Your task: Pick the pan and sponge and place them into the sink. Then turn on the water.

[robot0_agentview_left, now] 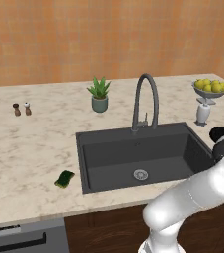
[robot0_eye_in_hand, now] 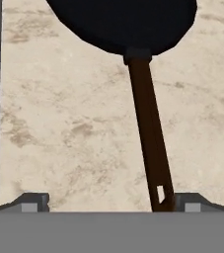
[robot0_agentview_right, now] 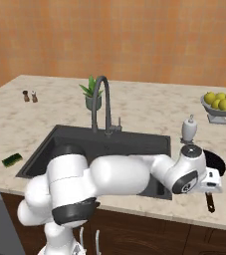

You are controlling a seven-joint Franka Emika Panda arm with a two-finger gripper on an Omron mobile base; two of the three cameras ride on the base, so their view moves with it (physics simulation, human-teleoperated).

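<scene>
Marble counter [robot0_agentview_left: 29, 148] runs under an orange wall, and I take the sink [robot0_agentview_left: 84, 163] as my landmark. Left of it lies the green-and-yellow sponge [robot0_agentview_left: 64, 178]; behind its back rim rises the tap [robot0_agentview_left: 145, 99]. Right of it sits the black pan [robot0_eye_in_hand: 123, 22], handle [robot0_eye_in_hand: 150, 133] reaching toward the counter's front edge. My gripper [robot0_eye_in_hand: 111, 203] hovers above that handle, jaws spread wide, holding nothing. I see bare counter around the handle.
</scene>
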